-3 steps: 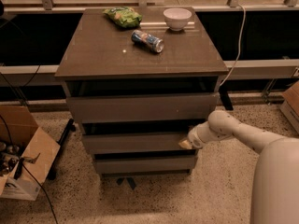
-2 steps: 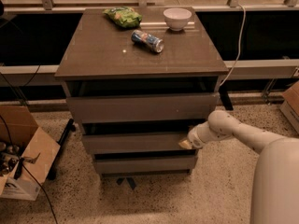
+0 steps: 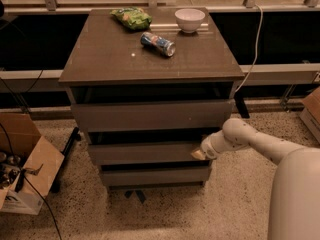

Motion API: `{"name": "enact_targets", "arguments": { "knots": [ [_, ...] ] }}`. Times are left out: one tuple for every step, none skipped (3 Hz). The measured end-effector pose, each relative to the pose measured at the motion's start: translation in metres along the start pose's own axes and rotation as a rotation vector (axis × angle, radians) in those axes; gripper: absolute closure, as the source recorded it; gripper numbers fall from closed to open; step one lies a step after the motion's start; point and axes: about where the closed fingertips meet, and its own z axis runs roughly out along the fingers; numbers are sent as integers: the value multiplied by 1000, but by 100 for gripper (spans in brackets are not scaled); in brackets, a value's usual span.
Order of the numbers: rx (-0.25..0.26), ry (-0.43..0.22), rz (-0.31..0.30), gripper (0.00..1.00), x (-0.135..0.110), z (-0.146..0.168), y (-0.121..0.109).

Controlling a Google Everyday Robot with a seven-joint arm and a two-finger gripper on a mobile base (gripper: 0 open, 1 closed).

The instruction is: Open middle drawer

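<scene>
Jamming could be caused if the middle drawer [image 3: 145,153] is pulled askew from its right end, where the gripper [image 3: 199,154] is placed, its hold not being discernible.

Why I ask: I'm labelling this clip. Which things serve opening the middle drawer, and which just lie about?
For the job: middle drawer; tool, at that drawer's right end.
Lying about: bowl, can and green bag on the cabinet top; cardboard box at far left.

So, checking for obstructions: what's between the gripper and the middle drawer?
Nothing visible: the camera view shows the gripper right at the middle drawer's right end.
</scene>
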Motion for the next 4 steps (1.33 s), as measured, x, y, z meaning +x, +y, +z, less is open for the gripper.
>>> {"name": "enact_targets", "arguments": {
  "knots": [
    [0,0,0,58,0,0,0],
    [0,0,0,34,0,0,0],
    [0,0,0,11,-1,-1,0],
    [0,0,0,0,-1,-1,0]
  ]
}}
